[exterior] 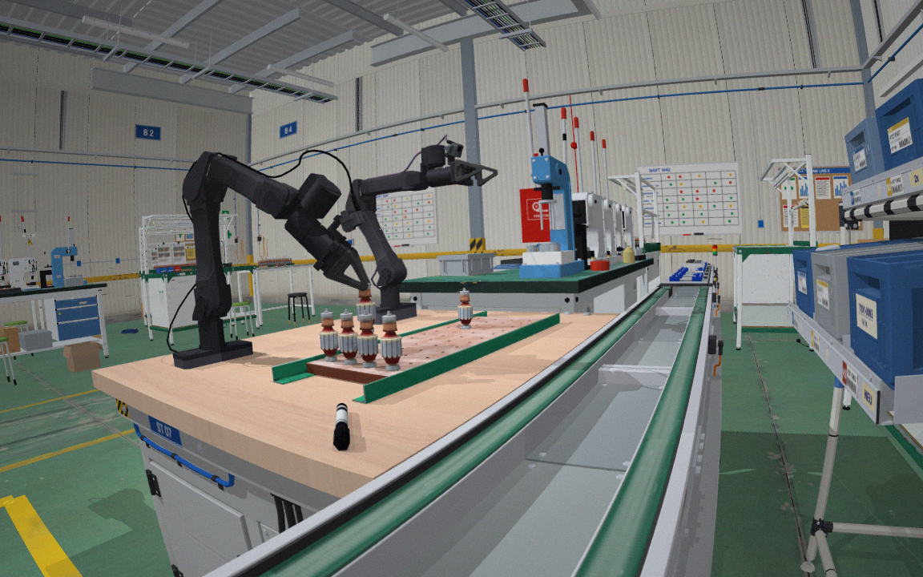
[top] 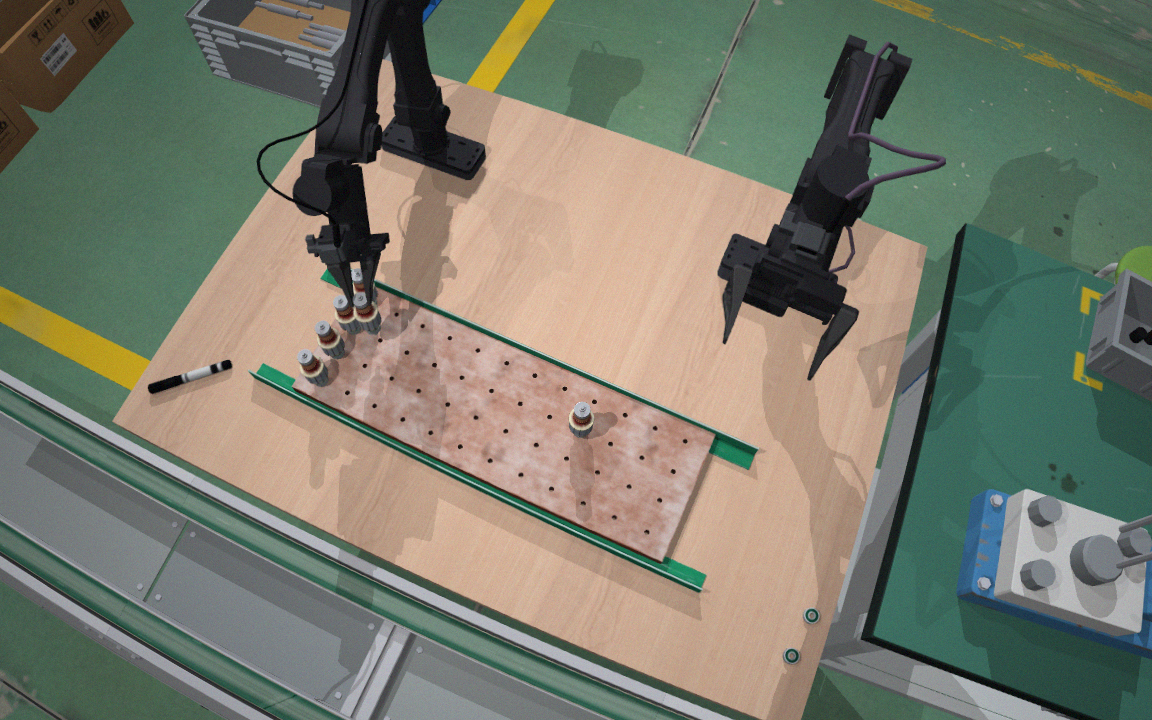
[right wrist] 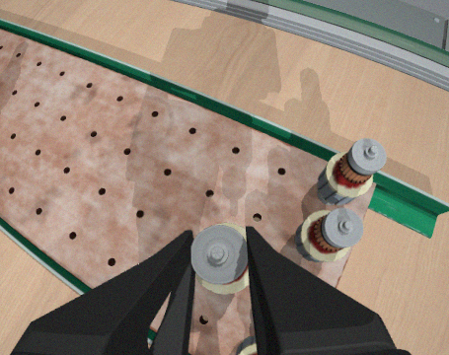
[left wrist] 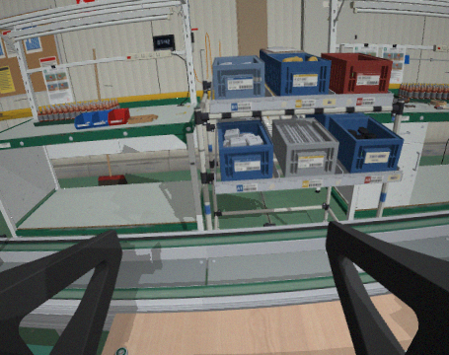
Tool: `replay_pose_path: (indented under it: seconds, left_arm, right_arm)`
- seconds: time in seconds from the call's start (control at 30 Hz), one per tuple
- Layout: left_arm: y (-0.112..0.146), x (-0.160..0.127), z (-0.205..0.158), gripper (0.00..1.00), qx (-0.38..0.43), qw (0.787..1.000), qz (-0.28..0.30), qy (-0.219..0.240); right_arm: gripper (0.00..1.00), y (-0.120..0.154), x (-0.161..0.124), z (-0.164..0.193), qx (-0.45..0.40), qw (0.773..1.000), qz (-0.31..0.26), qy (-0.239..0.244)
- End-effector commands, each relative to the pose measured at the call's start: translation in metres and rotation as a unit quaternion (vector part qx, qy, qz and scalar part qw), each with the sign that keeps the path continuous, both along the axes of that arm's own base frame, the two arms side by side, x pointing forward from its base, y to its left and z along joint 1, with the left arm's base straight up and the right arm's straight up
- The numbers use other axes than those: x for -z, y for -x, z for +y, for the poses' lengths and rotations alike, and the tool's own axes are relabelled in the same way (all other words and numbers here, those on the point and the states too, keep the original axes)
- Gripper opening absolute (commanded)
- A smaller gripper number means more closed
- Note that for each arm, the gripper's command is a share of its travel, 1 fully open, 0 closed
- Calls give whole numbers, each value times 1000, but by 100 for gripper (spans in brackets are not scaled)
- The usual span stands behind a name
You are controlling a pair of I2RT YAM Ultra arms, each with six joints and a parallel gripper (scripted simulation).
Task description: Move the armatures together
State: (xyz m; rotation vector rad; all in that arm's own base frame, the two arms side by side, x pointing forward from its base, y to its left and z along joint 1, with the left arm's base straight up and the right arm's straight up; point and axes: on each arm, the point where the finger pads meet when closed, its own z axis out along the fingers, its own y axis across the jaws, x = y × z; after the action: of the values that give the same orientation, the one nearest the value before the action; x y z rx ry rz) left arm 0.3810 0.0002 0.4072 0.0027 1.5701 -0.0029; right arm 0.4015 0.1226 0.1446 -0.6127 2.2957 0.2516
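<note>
The board (top: 464, 437) (right wrist: 177, 143) lies between two green rails. Several upright armatures fill its end row, among them one near the front rail (top: 311, 367) (exterior: 391, 342) (right wrist: 349, 170) and its neighbour (top: 328, 338) (exterior: 367, 342) (right wrist: 330, 234). My right gripper (top: 356, 297) (exterior: 363, 284) (right wrist: 220, 240) is shut on an armature (top: 367, 317) (exterior: 365, 306) (right wrist: 218, 261) and holds it upright, commutator end up, above the board beside the end row. A lone armature (top: 581, 420) (exterior: 465, 309) stands further along the board. My left gripper (top: 768, 358) (exterior: 488, 175) (left wrist: 221, 238) is open and empty, raised away from the board.
Green rails (top: 473, 492) (exterior: 465, 351) run along both long sides of the board. A marker (top: 190, 376) (exterior: 340, 426) lies on the table beyond the full row. A conveyor (top: 276, 626) (exterior: 565, 430) borders the table. Two small rings (top: 811, 616) (top: 791, 655) lie near a table corner.
</note>
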Motion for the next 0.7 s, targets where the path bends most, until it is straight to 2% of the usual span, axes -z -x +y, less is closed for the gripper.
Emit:
replay_pose_path:
  seconds: [0.0,0.2,0.4,0.47,0.67]
  left_arm:
    - [1,-17,-4,100,8,1000,-14,-2]
    - [1,-17,-4,100,8,1000,-14,-2]
    - [1,-17,-4,100,8,1000,-14,-2]
    - [1,-17,-4,100,8,1000,-14,-2]
    - [1,-17,-4,100,8,1000,-14,-2]
  right_arm:
    - [1,-15,-48,10,-12,997,-71,-12]
    - [1,-15,-44,10,-11,998,-65,-11]
    - [1,-12,-7,7,-8,999,-33,-2]
    - [1,-8,-3,7,-10,999,-32,-1]
    - [1,-13,-7,10,-8,999,-31,-4]
